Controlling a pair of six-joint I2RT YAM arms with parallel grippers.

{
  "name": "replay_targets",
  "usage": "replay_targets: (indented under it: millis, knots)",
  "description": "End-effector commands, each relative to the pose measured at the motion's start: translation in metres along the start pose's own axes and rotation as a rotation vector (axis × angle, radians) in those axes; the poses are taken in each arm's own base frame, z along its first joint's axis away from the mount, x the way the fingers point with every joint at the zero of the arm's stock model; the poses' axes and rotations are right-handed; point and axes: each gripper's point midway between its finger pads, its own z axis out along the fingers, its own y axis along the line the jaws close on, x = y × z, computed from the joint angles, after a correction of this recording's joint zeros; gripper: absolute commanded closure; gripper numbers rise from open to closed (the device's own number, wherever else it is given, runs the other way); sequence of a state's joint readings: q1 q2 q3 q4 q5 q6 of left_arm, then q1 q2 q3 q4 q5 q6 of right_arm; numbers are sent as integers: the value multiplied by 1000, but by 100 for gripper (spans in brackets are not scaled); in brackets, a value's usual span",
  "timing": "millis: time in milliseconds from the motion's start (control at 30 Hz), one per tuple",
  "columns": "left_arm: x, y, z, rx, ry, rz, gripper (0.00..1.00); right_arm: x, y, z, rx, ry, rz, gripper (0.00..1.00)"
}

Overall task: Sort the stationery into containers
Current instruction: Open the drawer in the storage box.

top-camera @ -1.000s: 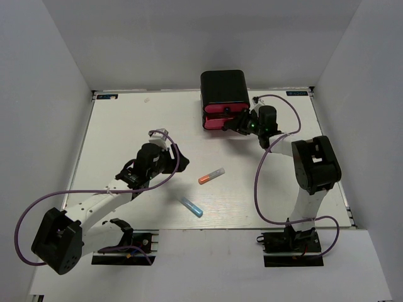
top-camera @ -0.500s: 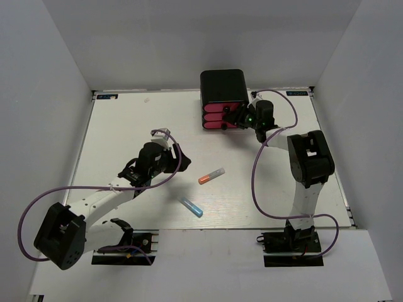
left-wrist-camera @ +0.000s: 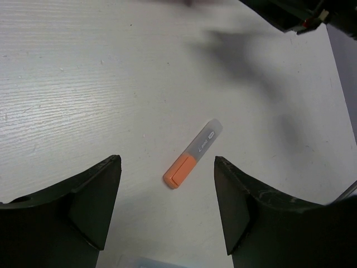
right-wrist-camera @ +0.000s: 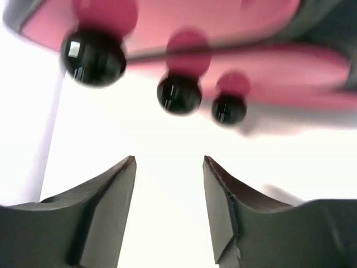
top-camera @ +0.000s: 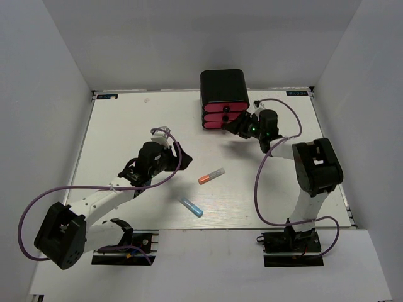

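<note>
Two pieces of stationery lie on the white table: an orange-grey marker (top-camera: pixel 211 175) (left-wrist-camera: pixel 192 154) and a short blue marker (top-camera: pixel 192 207). My left gripper (top-camera: pixel 169 162) (left-wrist-camera: pixel 167 162) hovers open to the left of the orange-grey marker, which shows just ahead of its fingertips, with nothing held. The containers, three pink drawer fronts (top-camera: pixel 223 116) (right-wrist-camera: pixel 223 22) with black knobs (right-wrist-camera: pixel 178 93), sit shut in a black box (top-camera: pixel 223 87) at the back. My right gripper (top-camera: pixel 238 126) (right-wrist-camera: pixel 169 159) stands open and empty right in front of the knobs.
White walls close in the table (top-camera: pixel 126 126) on the left, back and right. The right arm's purple cable (top-camera: pixel 258 182) loops over the table right of the markers. The left arm's cable (top-camera: pixel 179 157) curls beside its wrist.
The right gripper has drawn back a little from the drawer fronts and its jaws have widened. The middle drawer stood slightly out before and now sits flush. The left arm has barely moved.
</note>
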State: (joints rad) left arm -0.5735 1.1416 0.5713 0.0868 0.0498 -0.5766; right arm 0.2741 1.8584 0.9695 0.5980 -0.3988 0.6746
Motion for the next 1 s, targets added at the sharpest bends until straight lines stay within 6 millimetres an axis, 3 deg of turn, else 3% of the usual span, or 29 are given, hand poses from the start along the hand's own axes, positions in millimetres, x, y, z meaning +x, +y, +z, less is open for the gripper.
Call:
replay_targets:
  millis: [0, 167, 233, 333, 467, 500, 567, 667, 733, 867, 967]
  knots:
    - [-7, -9, -2, 35, -21, -1, 23, -14, 21, -17, -55, -67, -9, 40]
    - [-7, -9, -2, 35, -21, -1, 23, 0, 11, -24, -27, -52, 33, 39]
    - [-8, -10, 0, 34, -20, -1, 23, 5, 3, -21, -5, -44, 64, 44]
    - [-10, -11, 1, 30, -14, -2, 23, 10, -4, -14, 13, -35, 98, 66]
    - [-7, -8, 0, 7, 4, -3, 23, 13, -14, -7, 28, -20, 140, 75]
    - [-7, -8, 0, 7, 4, -3, 23, 20, -21, -4, 44, -7, 161, 75]
    - [-7, -8, 0, 7, 4, -3, 23, 15, -20, 0, 35, -21, 170, 72]
    - [-10, -9, 0, 14, -6, -3, 23, 23, -21, 12, 30, -2, 188, 66]
    - [-16, -13, 1, 24, -21, -2, 23, 14, -31, 15, 42, -23, 202, 62]
    - [-16, -12, 7, 16, -8, -3, 23, 9, -33, 25, 43, -35, 227, 51]
    - [-12, -10, 12, 9, 2, -3, 23, 5, -34, 31, 62, -50, 255, 49]
